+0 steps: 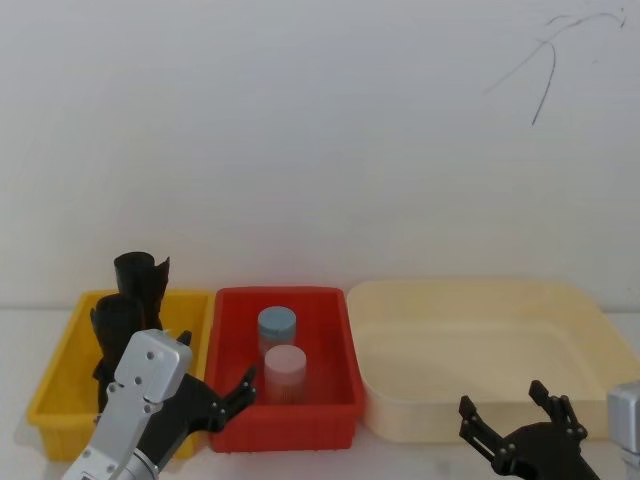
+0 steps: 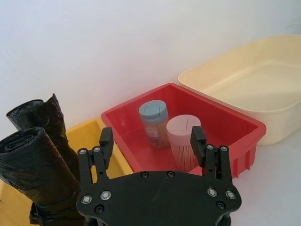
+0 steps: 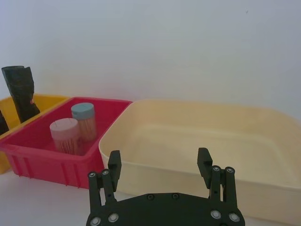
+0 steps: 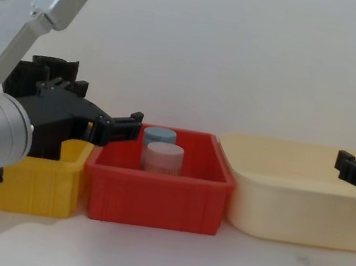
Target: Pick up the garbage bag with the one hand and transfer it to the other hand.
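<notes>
Two grippers, both spread: your left gripper (image 2: 151, 139) sits beside the garbage bag (image 2: 28, 160) (upright in the yellow bin (image 1: 52, 392)), the right gripper (image 1: 503, 400) low, probably to receive.

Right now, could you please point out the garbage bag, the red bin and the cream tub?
garbage bag (image 2: 37, 174): left wrist view, crinkled side.
red bin (image 1: 290, 425): head view, front wall.
cream tub (image 1: 490, 350): head view, bare floor.

The garbage bag (image 1: 118, 325) (thick black crinkled roll) stands upright in the yellow bin (image 1: 55, 385), ungrasped. The left end effector (image 2: 151, 139) hangs near it, fingers spread, empty. The right end effector (image 1: 503, 402) is well apart, fingers spread, empty.
</notes>
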